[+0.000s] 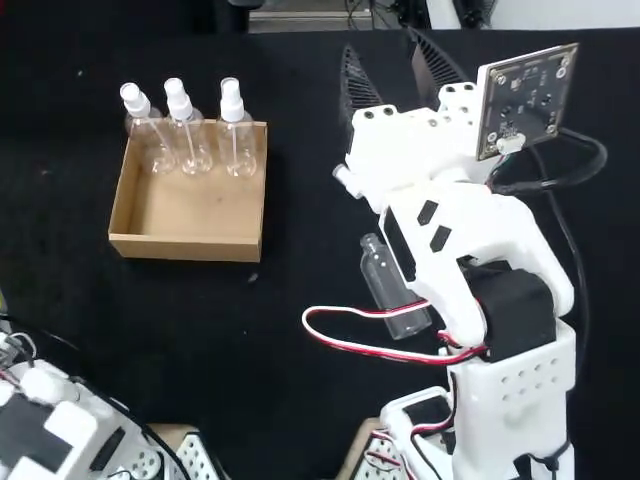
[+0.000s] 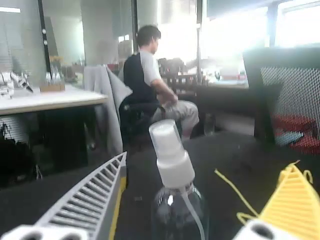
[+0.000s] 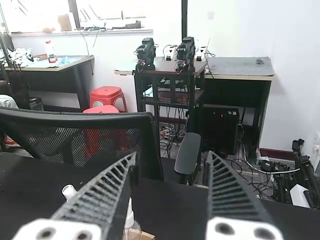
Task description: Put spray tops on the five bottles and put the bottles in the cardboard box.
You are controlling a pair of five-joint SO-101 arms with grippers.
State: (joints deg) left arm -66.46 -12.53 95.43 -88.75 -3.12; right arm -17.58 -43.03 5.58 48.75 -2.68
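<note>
Bottle (image 2: pixel 174 186) ahead of left tool's (image 2: pixel 208 161) jaws

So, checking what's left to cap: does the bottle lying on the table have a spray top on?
No, the lying bottle ends in a bare neck with no spray top fitted.

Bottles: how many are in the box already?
Done: three topped bottles stand in the cardboard box. Now: a fourth topped bottle sits ahead of the open left gripper. Left: one bare bottle lying by the right arm needs a top, then boxing.
</note>
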